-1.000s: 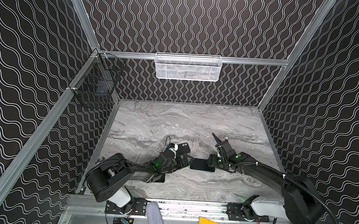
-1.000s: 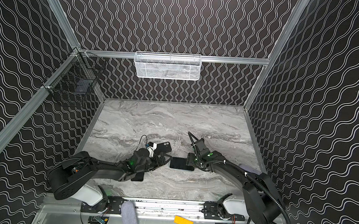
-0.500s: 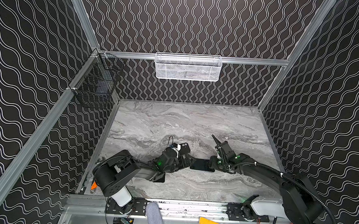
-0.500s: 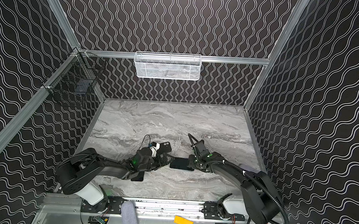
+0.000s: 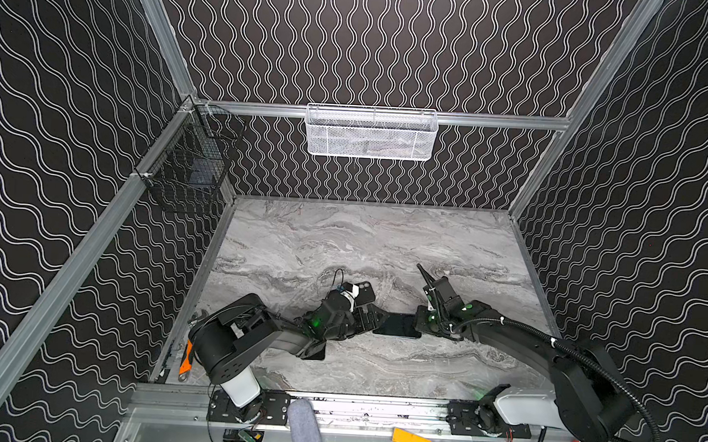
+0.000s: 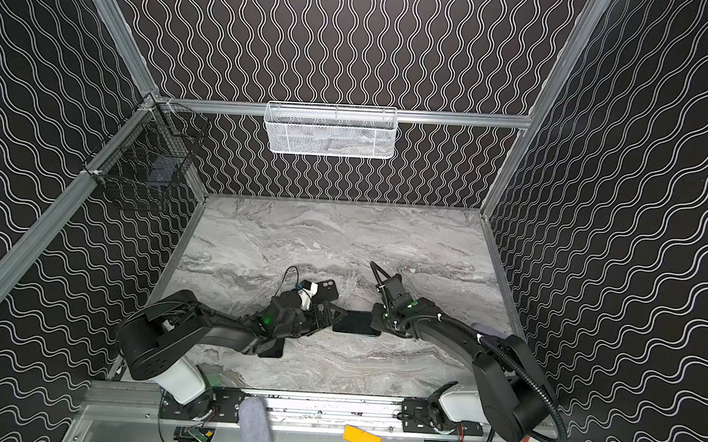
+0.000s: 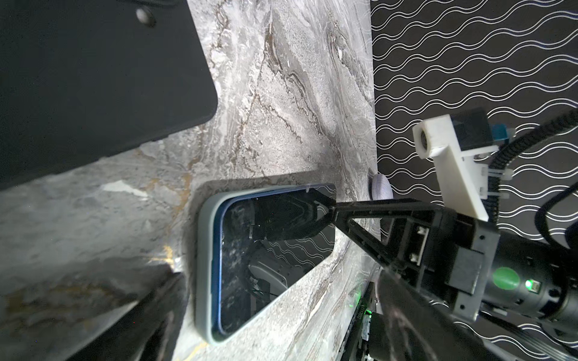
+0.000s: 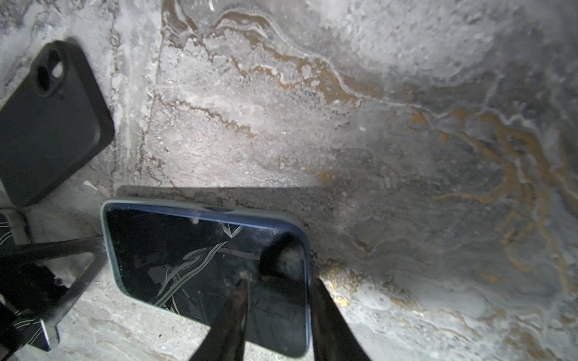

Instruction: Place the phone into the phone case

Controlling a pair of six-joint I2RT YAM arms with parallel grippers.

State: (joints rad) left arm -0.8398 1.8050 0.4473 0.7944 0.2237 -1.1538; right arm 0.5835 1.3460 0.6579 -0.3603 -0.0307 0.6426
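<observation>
One dark glossy slab [image 5: 314,351] lies nearest, partly hidden under the left forearm. One phone [image 5: 396,326] lies flat and screen up near the table's middle, its blue edge inside the rim of one pale grey case [image 7: 205,250]. One black phone case [image 5: 366,294] lies just beyond, back up.

Two arms stretch low from the near rail and meet at the phone. The left gripper [image 5: 370,317] is spread wide at the phone's left end. The right gripper [image 8: 278,281] has its jaws partly apart at the right end. One finger [image 8: 234,312] is over the screen and the other is just outside the rim; I cannot tell whether they pinch.

The grey marbled table [image 5: 343,238] runs to black walls with a wavy pattern. One black wire basket [image 5: 188,167] hangs on the left wall and one white mesh basket [image 5: 371,133] on the far wall.
</observation>
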